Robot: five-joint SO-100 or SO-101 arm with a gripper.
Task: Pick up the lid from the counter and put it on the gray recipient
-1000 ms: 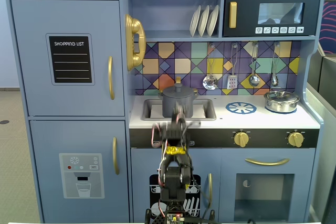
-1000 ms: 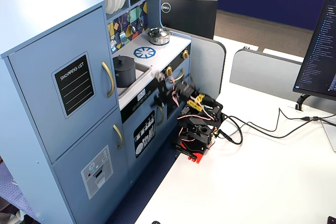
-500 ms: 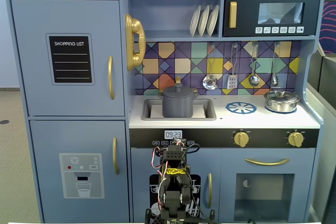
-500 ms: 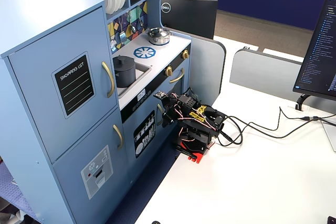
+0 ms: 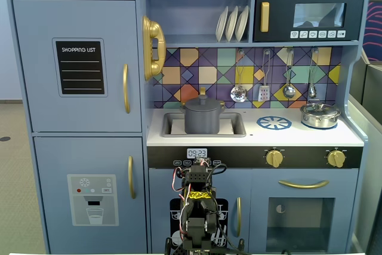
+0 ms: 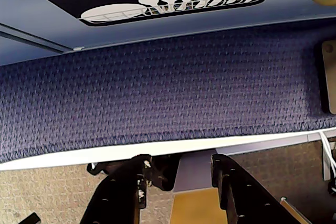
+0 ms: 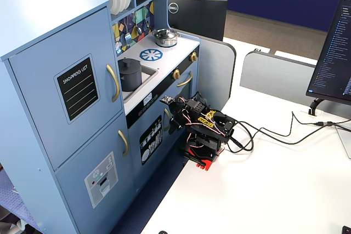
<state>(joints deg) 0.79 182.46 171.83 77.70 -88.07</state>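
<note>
Gray pot (image 5: 202,117): stands in the sink (image 5: 235,128) of the toy kitchen; also seen in a fixed view (image 7: 129,74).
Lid (image 5: 203,102): sits on top of the gray pot, knob up, flush with the rim.
Silver pot (image 5: 320,115): on the counter at the right in a fixed view, own lid on, well apart from the gray pot.
Arm (image 7: 204,127): folded low on the white table (image 7: 274,190), in front of the kitchen's lower doors.
Gripper (image 6: 178,174): wrist view shows the two black fingers (image 6: 233,187) spread apart with nothing between them; blue carpet (image 6: 168,93) beyond.
</note>
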